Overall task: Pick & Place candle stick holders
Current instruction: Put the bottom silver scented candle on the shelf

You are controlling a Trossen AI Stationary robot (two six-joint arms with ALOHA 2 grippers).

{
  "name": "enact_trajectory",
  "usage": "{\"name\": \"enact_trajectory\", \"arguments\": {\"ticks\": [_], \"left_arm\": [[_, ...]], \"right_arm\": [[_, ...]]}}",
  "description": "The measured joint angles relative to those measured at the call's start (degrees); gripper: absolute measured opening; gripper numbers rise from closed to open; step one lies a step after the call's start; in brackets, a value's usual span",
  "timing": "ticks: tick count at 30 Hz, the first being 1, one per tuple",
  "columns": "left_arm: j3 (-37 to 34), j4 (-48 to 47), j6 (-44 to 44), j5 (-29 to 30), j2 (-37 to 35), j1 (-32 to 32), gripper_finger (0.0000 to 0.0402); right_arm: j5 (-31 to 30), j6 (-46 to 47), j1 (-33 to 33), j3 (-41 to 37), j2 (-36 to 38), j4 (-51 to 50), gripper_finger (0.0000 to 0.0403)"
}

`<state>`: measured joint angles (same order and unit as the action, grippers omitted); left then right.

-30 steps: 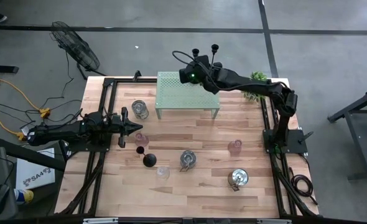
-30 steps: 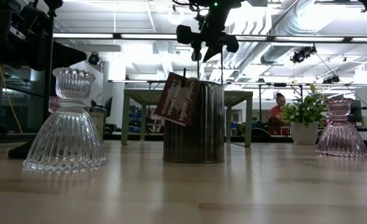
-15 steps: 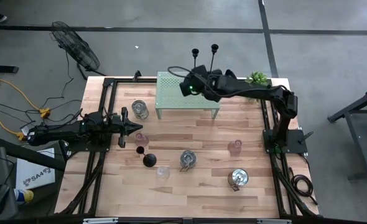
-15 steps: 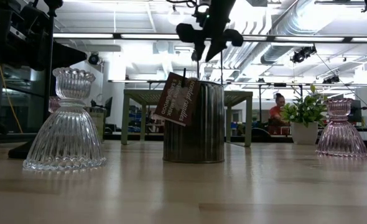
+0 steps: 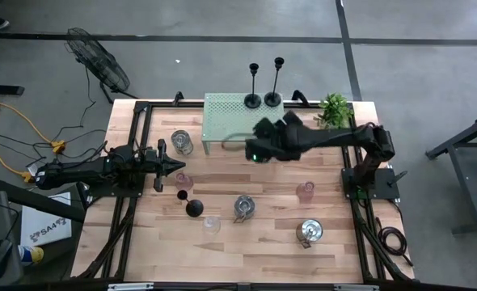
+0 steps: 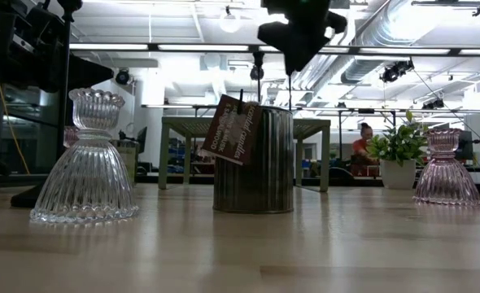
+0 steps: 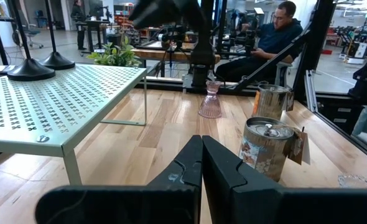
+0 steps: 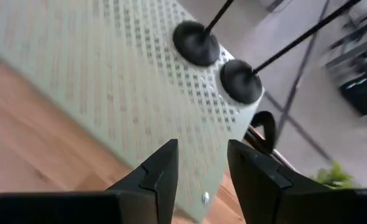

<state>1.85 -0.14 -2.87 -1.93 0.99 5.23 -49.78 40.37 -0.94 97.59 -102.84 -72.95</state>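
Since a second earlier, my right hand (image 5: 255, 151) had drawn back off the pale green shelf (image 5: 222, 121) and hung over the table (image 5: 263, 234) in front of it, fingers parted and empty. Two black candlesticks (image 5: 264, 99) stood side by side on the shelf's far corner. A third (image 5: 193, 207) remained on the table. My left hand (image 5: 179, 166) waited closed.

I see a pale green perforated shelf (image 5: 242, 112) carrying black candlesticks (image 5: 264, 100), and a pink ribbed glass holder (image 6: 447, 171) at three o'clock.
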Motion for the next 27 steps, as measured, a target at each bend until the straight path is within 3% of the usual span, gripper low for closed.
{"name": "enact_trajectory", "arguments": {"ticks": [4, 8, 17, 27], "left_arm": [[0.0, 0.0, 0.0, 0.0, 0.0, 0.0, 0.0000], [0.0, 0.0, 0.0, 0.0, 0.0, 0.0, 0.0000], [0.0, 0.0, 0.0, 0.0, 0.0, 0.0, 0.0000], [0.0, -0.1, 0.0, 0.0, 0.0, 0.0, 0.0000]], "right_arm": [[-2.2, 3.3, -4.3, -3.0, 0.0, -1.8, 0.0130], [-0.1, 7.5, -7.7, -4.1, 0.0, -3.7, 0.0130], [20.5, 21.4, -13.1, -4.1, 2.2, -13.3, 0.0130], [36.0, 32.7, -24.3, -4.1, 7.9, -17.1, 0.0130]]}}
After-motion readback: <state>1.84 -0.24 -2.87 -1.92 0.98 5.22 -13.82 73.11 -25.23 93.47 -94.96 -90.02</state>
